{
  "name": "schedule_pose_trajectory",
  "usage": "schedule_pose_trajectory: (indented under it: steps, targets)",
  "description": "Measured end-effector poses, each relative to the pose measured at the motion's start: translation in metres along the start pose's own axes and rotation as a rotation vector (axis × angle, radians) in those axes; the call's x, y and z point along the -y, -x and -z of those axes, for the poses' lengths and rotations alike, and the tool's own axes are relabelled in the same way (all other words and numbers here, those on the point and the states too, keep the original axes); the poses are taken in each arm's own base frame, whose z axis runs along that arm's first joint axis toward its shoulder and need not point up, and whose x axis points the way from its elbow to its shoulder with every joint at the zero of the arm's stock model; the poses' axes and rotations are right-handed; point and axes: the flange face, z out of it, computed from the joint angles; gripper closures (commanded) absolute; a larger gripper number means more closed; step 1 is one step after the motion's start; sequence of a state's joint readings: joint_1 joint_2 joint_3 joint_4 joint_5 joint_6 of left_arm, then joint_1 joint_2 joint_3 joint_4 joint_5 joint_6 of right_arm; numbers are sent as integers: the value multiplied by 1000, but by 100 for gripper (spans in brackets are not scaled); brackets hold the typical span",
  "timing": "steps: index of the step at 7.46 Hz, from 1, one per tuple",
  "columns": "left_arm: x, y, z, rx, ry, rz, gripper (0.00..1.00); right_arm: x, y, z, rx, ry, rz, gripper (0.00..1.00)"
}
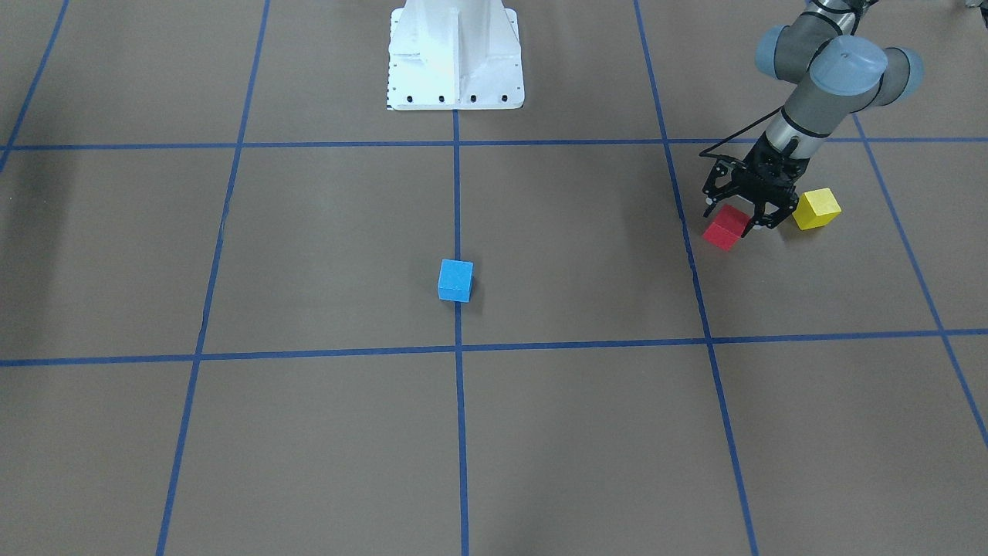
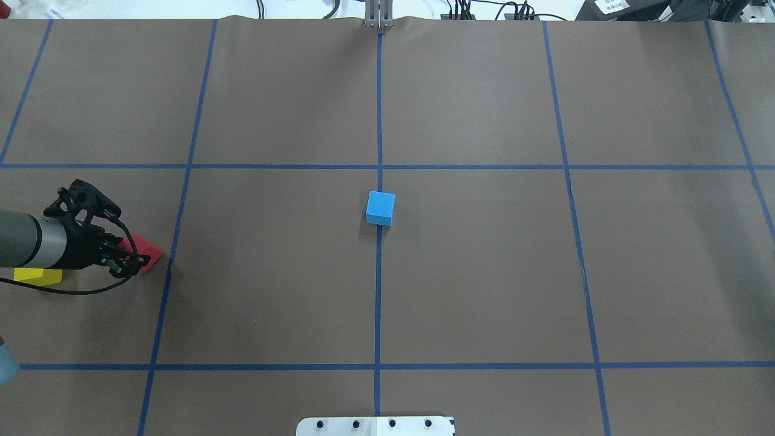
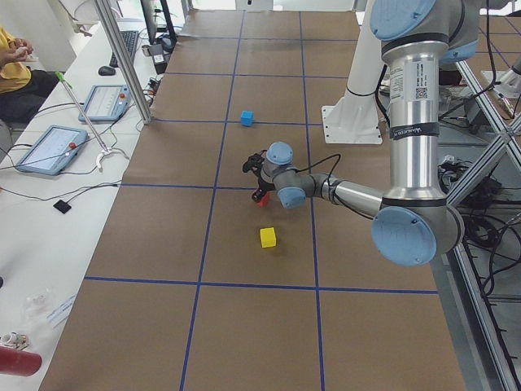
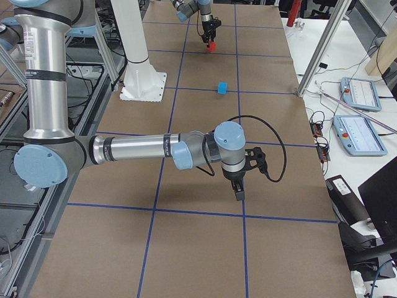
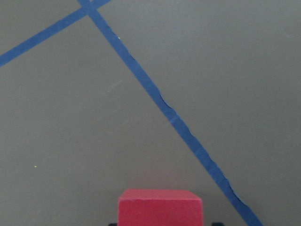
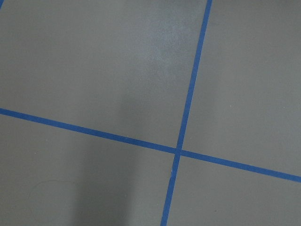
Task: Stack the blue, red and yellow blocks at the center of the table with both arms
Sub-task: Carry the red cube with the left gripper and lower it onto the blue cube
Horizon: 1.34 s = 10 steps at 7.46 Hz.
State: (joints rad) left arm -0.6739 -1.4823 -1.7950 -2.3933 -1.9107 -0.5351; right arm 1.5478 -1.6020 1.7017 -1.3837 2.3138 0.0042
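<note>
The blue block [image 1: 455, 279] sits on the centre tape line of the table, also in the overhead view [image 2: 380, 208]. My left gripper [image 1: 735, 220] is at the table's left side, low over the surface, closing on the red block [image 1: 722, 232], which is tilted in the overhead view [image 2: 148, 249] and fills the bottom of the left wrist view [image 5: 160, 207]. The yellow block [image 1: 817, 208] rests on the table just beside that gripper, half hidden under the arm in the overhead view [image 2: 37, 276]. My right gripper [image 4: 239, 189] shows only in the exterior right view; I cannot tell if it is open or shut.
The white robot base [image 1: 455, 54] stands at the table's near edge. Blue tape lines [image 2: 378, 303] grid the brown table cover. Tablets [image 3: 49, 147] and a metal post [image 3: 122, 61] stand along the operators' side.
</note>
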Motion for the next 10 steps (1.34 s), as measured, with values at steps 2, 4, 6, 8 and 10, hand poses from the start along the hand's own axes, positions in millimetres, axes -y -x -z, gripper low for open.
schedule_pose_trajectory:
  steps: [2,4,6,8,10]
  targets:
    - [47,-29,23,-12,-2,39,100,-20,-11,-7,-9,23,-33,0]
    - [145,-88,41,-2,11,215,100,-37,-22,-11,-14,37,-58,0]
    - [256,-167,45,30,54,362,100,-42,-25,-12,-17,41,-73,0]
    - [337,-255,15,67,72,442,100,-43,-26,-11,-18,40,-81,0]
    - [380,-311,-12,82,95,461,100,-43,-26,-11,-18,39,-83,0]
